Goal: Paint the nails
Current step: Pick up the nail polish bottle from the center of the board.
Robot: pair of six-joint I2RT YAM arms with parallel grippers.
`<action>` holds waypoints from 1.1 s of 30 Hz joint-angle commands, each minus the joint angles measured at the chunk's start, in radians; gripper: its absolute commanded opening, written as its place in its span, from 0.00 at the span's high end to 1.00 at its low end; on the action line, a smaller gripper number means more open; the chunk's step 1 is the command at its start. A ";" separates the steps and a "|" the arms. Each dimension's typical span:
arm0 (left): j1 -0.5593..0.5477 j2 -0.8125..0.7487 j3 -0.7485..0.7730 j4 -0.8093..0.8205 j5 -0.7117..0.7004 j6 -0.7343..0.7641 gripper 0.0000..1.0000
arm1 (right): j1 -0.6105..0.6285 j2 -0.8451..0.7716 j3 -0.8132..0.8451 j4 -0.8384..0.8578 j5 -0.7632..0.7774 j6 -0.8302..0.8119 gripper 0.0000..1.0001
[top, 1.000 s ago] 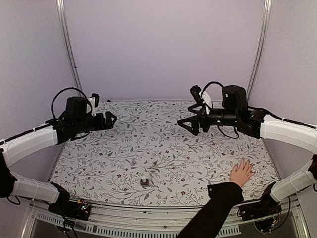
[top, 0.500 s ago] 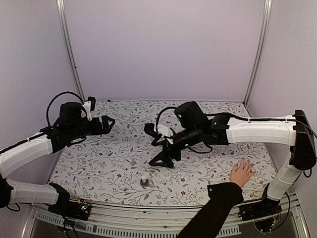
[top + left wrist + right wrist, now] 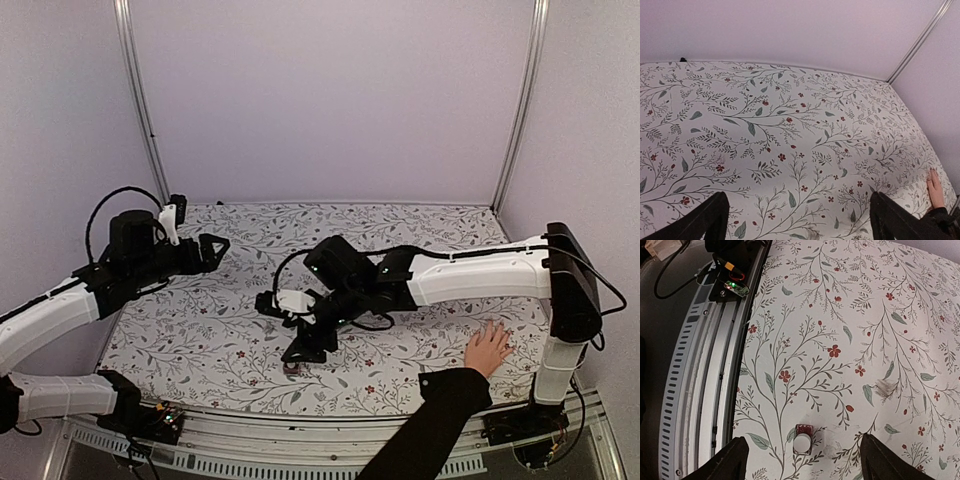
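Observation:
A light-skinned hand (image 3: 488,348) with a black sleeve (image 3: 430,420) lies flat at the front right of the floral table. Its nails are too small to make out. The left wrist view catches the hand (image 3: 935,187) at its right edge. A small dark-red bottle with a white cap (image 3: 291,368) stands near the front middle. My right gripper (image 3: 297,335) hangs open just above it, and in the right wrist view the bottle (image 3: 803,438) sits between the spread fingers of that gripper (image 3: 801,452), untouched. My left gripper (image 3: 215,250) is open over the back left of the table, the same gripper (image 3: 797,202) holding nothing.
A metal rail (image 3: 705,365) with a small lit circuit board (image 3: 732,286) runs along the table's near edge, close to the bottle. Two slanted frame posts (image 3: 140,100) (image 3: 520,100) and lilac walls close in the back and sides.
My right arm has swung from the back right across to the front middle and come down over the bottle. The left arm has shifted slightly left. The hand has stayed still.

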 commanded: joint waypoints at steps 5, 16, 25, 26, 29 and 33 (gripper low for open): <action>-0.009 -0.012 -0.020 0.011 -0.014 0.002 0.00 | 0.044 0.102 0.067 -0.060 0.129 -0.034 0.31; -0.006 -0.019 -0.031 0.009 -0.019 0.007 0.00 | 0.048 0.159 0.074 -0.053 0.167 -0.039 0.50; -0.004 -0.028 -0.038 0.005 -0.020 0.012 0.00 | 0.048 0.178 0.082 -0.055 0.164 -0.044 0.67; -0.004 -0.028 -0.039 0.005 -0.021 0.014 0.00 | 0.048 0.180 0.084 -0.057 0.163 -0.044 0.71; -0.004 -0.028 -0.040 0.003 -0.026 0.014 0.00 | 0.048 0.182 0.084 -0.060 0.161 -0.049 0.82; -0.003 -0.023 -0.042 0.006 -0.023 0.015 0.00 | 0.048 0.176 0.084 -0.065 0.148 -0.052 0.94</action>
